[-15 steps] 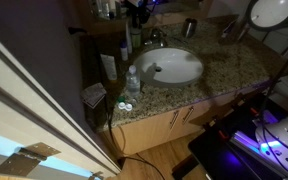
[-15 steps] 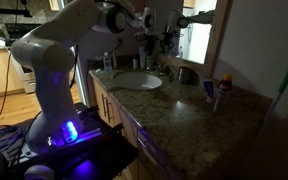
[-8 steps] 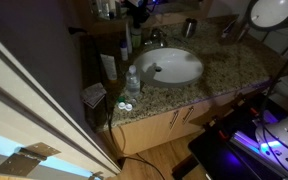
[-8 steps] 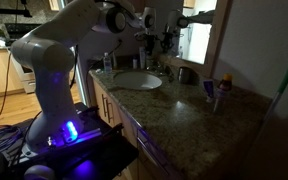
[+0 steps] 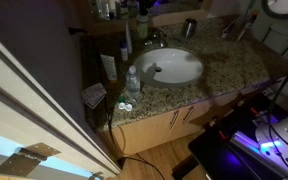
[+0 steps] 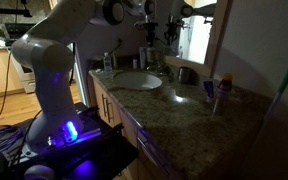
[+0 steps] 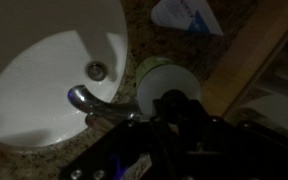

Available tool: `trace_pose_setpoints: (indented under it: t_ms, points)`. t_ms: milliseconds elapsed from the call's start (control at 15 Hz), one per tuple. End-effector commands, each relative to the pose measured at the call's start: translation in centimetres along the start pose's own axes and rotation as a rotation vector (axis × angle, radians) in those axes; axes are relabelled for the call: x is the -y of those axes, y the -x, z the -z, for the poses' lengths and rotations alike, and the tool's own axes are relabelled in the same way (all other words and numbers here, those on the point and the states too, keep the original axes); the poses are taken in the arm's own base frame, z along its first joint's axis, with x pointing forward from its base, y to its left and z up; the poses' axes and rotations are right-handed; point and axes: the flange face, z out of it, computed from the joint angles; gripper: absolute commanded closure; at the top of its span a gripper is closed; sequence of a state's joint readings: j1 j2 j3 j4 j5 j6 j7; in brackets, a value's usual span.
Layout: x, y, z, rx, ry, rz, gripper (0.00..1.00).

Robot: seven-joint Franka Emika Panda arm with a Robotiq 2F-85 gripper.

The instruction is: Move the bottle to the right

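Note:
The bottle (image 7: 162, 80), squat and pale greenish-white, shows from above in the wrist view, beside the faucet (image 7: 88, 100) at the sink's rim. My gripper (image 7: 180, 112) is dark and sits right over the bottle's near side, its fingers closed around it. In both exterior views the gripper (image 5: 142, 10) (image 6: 148, 30) hangs high above the back of the counter behind the sink (image 5: 172, 66). The bottle itself can be seen below it there.
A clear bottle (image 5: 132, 80) and small items stand at the counter's end by the sink. A grey metal cup (image 5: 189, 27) (image 6: 184, 73) stands at the back. A tube (image 5: 108, 67) leans near the wall. A white packet (image 7: 187, 14) lies on the counter. An orange-capped bottle (image 6: 216, 92) stands further along.
The arm has risen; the wrist and the gripper now sit higher over the back of the counter than a second ago. The counter's other objects have not moved.

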State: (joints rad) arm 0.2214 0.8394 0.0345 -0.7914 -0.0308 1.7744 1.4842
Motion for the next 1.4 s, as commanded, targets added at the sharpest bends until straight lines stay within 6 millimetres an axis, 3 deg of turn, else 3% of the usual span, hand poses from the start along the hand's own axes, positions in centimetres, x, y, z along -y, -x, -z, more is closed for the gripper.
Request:
trace_pose_setpoints:
  t_ms: [0,200,333,933,1000,1067,1333]
  points:
    - [-3.1,-1.8,7.7,-0.020,0.043,0.072,0.93]
    - [-6.1,-4.1,12.2,-0.048,0.071,0.058,0.93]
    - [-8.2,-6.0,13.7,-0.076,0.088,-0.009,0.93]
    - [-19.8,-15.1,17.0,-0.043,0.123,-0.532,0.93]
    - [-16.5,-14.5,16.5,-0.083,0.137,-0.446,0.93]
    - [-17.3,-15.0,16.9,-0.079,0.142,-0.464,0.70]
    - [-16.8,-14.4,16.3,-0.079,0.148,-0.450,0.70]
